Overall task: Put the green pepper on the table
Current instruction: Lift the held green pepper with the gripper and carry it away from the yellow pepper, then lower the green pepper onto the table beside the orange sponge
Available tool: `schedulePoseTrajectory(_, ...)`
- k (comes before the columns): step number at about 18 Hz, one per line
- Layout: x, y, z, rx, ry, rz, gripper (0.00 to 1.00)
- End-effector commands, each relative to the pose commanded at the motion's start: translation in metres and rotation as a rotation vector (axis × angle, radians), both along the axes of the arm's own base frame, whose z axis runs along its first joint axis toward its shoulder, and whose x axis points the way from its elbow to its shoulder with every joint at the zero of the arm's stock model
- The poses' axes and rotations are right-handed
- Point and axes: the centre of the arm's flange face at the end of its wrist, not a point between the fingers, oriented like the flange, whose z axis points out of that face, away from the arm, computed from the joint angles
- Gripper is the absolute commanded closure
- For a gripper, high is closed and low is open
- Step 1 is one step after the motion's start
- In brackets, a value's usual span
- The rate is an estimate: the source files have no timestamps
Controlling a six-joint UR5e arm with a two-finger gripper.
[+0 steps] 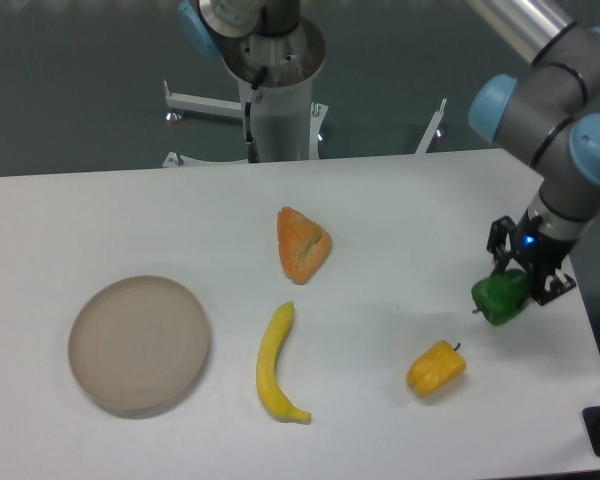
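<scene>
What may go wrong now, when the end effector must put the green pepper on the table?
1. The green pepper hangs near the right edge of the table. It is lumpy, so after release it may roll off that side.
2. The end effector seems to hold it only by its upper part; it might slip out early.
3. The yellow pepper lies close by. A rolling pepper, or a careless descent, may knock it.

Dark grey-green floor [80, 90] behind
</scene>
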Motion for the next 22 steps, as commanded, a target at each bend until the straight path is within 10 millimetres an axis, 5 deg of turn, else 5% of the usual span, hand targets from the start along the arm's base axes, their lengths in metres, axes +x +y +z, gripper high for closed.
schedulePoseTrajectory(8,0.021,-0.015,-0.032,-0.028,-0.062,0.012,0.74)
schedulePoseTrajectory(22,0.029,-0.024,-0.049,-0.018,-0.131,0.093,0.74)
